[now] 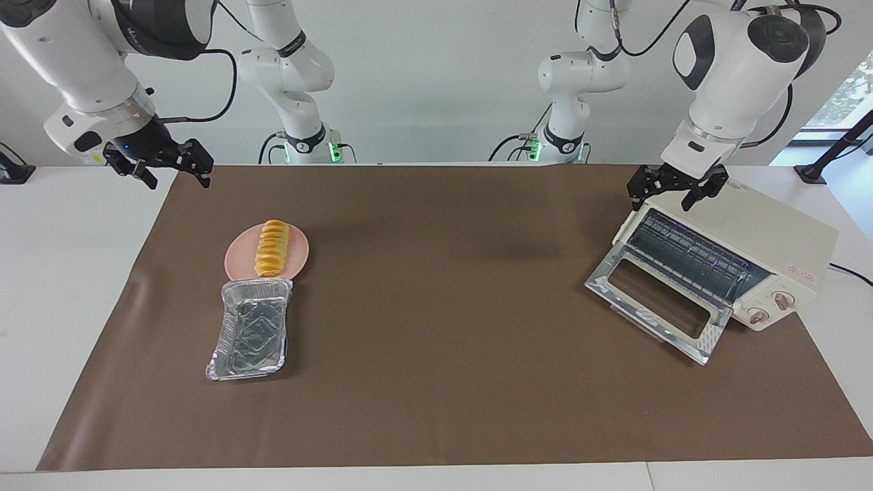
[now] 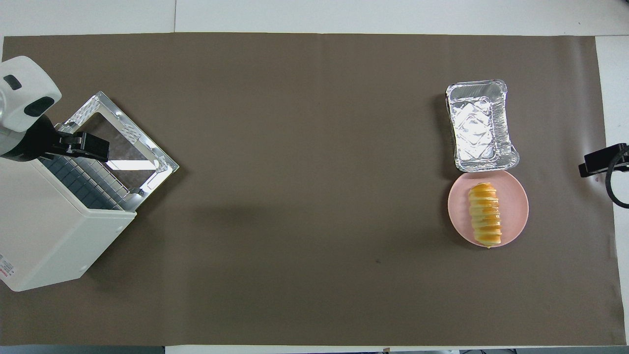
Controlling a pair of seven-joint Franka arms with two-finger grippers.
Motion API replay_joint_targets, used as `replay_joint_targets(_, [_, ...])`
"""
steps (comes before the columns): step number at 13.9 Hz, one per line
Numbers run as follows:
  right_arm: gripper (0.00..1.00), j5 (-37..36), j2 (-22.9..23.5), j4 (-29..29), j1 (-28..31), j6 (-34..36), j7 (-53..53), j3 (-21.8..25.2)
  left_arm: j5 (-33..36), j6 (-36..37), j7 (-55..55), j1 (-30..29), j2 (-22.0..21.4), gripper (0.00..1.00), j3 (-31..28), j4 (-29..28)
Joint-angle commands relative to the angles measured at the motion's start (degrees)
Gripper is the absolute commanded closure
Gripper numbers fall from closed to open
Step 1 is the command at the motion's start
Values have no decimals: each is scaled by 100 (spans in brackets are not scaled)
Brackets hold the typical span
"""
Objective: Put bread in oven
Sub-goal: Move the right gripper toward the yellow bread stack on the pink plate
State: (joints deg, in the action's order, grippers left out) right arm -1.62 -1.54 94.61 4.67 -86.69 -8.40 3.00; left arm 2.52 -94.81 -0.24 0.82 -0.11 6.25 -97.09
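Observation:
The bread (image 1: pixel 271 247), a ridged yellow-orange loaf, lies on a pink round plate (image 1: pixel 300 256) toward the right arm's end of the table; it also shows in the overhead view (image 2: pixel 485 214). The cream-white oven (image 1: pixel 784 239) stands at the left arm's end with its glass door (image 1: pixel 655 303) folded down open and the wire rack (image 1: pixel 689 256) showing. My left gripper (image 1: pixel 672 189) is open and empty, just over the oven's top front edge. My right gripper (image 1: pixel 174 174) is open and empty, raised over the right arm's end of the table and apart from the bread.
A silver foil tray (image 1: pixel 251 329) lies empty against the plate, farther from the robots than it. A brown mat (image 1: pixel 443 341) covers the table. In the overhead view the oven (image 2: pixel 49 231), its door (image 2: pixel 123 137), the tray (image 2: pixel 480 125) and the plate (image 2: pixel 516 206) show.

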Motion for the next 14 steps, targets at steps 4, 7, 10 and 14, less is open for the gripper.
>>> replay_joint_targets(4, [0,-22,-197,285,-89,39,242,-10,-102,-3,68,-91,-139,0,34,-108])
replay_joint_targets(7, [0,-14,-425,750,-221,-31,286,-10,-102,-3,68,-91,-139,0,34,-99])
replay_joint_targets(10, [0,-14,-837,1637,-230,-776,715,-246,-102,-3,68,-91,-139,0,34,-108])
replay_joint_targets(14, [0,74,-1252,3114,-230,-1972,928,-344,-102,-3,68,-91,-139,0,34,-99])
